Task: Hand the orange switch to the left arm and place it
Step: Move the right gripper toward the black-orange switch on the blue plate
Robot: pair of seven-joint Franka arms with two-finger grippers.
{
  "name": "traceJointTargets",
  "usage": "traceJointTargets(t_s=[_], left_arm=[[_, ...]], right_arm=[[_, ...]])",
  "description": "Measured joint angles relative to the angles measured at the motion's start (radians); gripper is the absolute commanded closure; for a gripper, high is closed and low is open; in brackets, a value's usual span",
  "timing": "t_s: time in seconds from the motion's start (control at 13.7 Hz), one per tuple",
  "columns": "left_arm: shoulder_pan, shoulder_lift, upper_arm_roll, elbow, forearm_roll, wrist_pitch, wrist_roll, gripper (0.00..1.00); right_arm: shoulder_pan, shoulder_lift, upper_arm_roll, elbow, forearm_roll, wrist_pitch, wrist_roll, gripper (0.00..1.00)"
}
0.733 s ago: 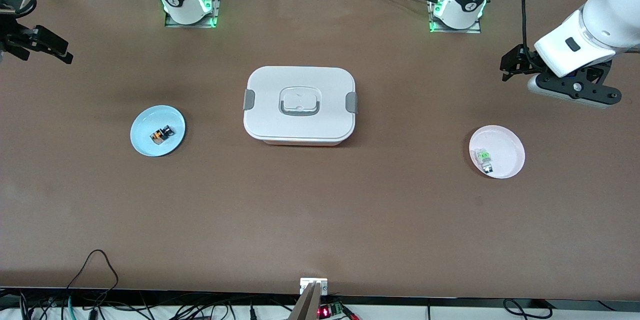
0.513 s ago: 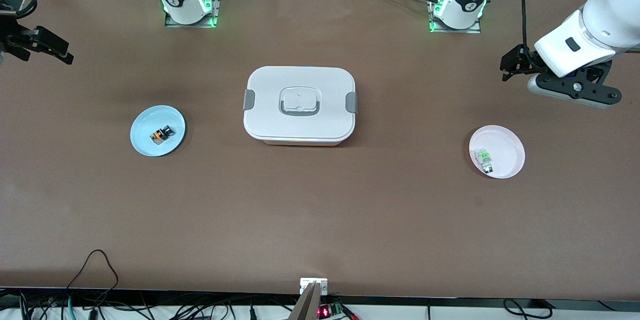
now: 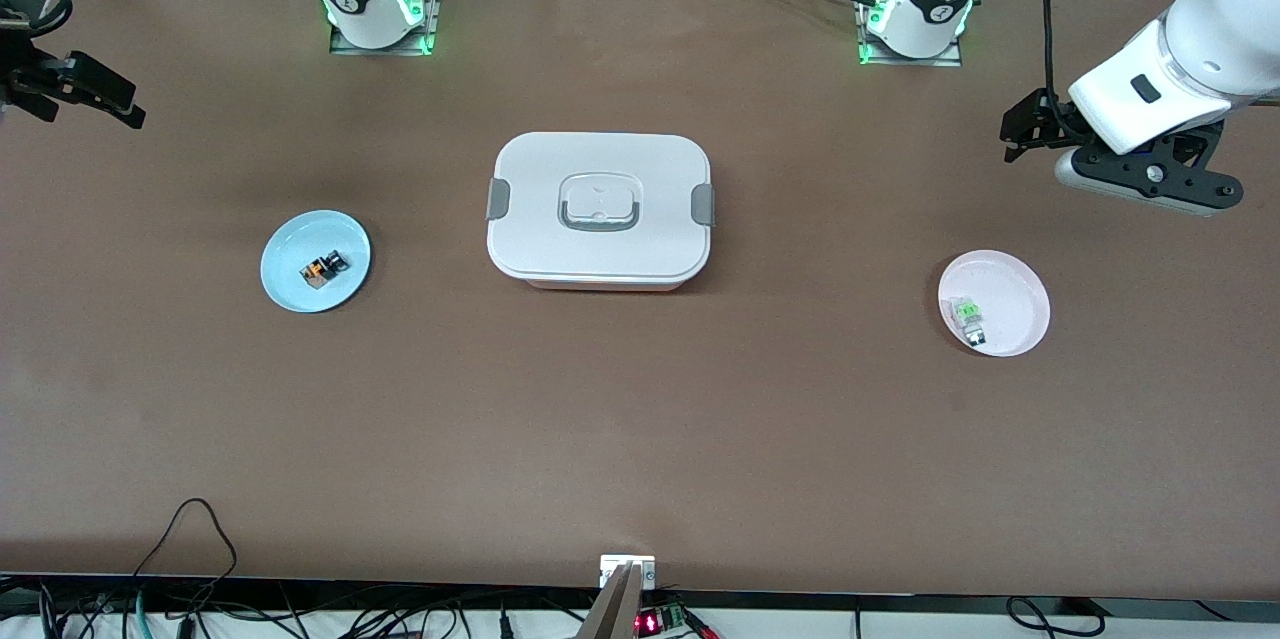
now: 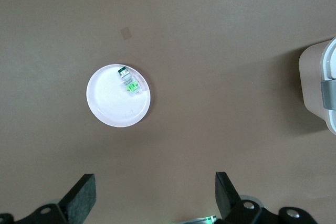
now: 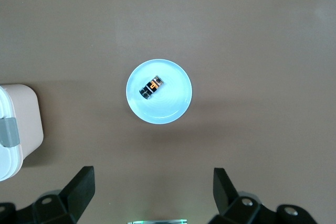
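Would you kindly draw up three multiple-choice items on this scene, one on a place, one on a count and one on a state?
1. Where is the orange switch?
A. On the blue plate
B. On the box
C. On the bare table

2. How many plates are on the table?
A. One
B. Two
C. Three

3. What state is the right gripper in?
A. Shut on the orange switch
B. Shut on nothing
C. Open, holding nothing

Answers:
1 A: the front view shows the switch lying in the blue plate toward the right arm's end.
2 B: only the blue plate and the pink plate appear.
3 C: the right wrist view shows its fingers spread wide above the blue plate, nothing between them.
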Motion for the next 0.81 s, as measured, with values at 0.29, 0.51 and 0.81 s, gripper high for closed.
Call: traceJointTargets(t_s=[0.29,0.51,0.81], left_arm=[[0.014,0.0,0.005,0.0,0.0,-0.001,0.0,0.0],[0.025,0.001,0.005,0.0,0.0,-0.003,0.001,0.0],[0.025,0.001,0.002,0.0,0.0,-0.003,0.001,0.0]], right_arm=[[0.0,0.014,0.0,0.0,0.0,0.0,0.0,0.0],[0.0,0.056,0.0,0.007,0.0,0.0,0.0,0.0],[0.001,0.117,0.0,0.015,0.001,0.0,-0.001,0.0]])
